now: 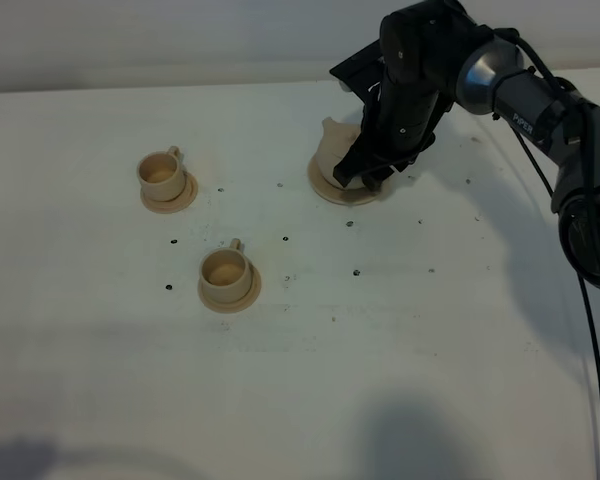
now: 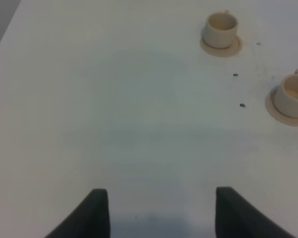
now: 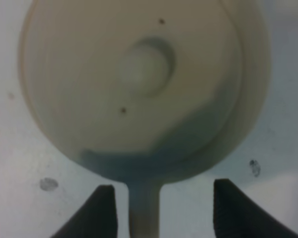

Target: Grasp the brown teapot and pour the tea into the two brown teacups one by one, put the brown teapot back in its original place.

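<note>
The brown teapot (image 1: 330, 146) stands on its wide tan saucer (image 1: 332, 192) at the back of the white table, mostly hidden by my right arm. My right gripper (image 1: 366, 180) is lowered over it. In the right wrist view the teapot (image 3: 139, 74) fills the frame from above, and its loop handle (image 3: 144, 210) lies between the fingers of the open right gripper (image 3: 163, 210), which do not touch it. The two brown teacups (image 1: 162, 172) (image 1: 225, 272) sit on their small saucers to the left. My left gripper (image 2: 159, 213) is open and empty above bare table, with both cups (image 2: 221, 27) (image 2: 295, 94) ahead of it.
Small dark specks dot the white table (image 1: 400, 330). A black cable (image 1: 592, 330) hangs down the right side by the right arm. The left arm does not show in the exterior view.
</note>
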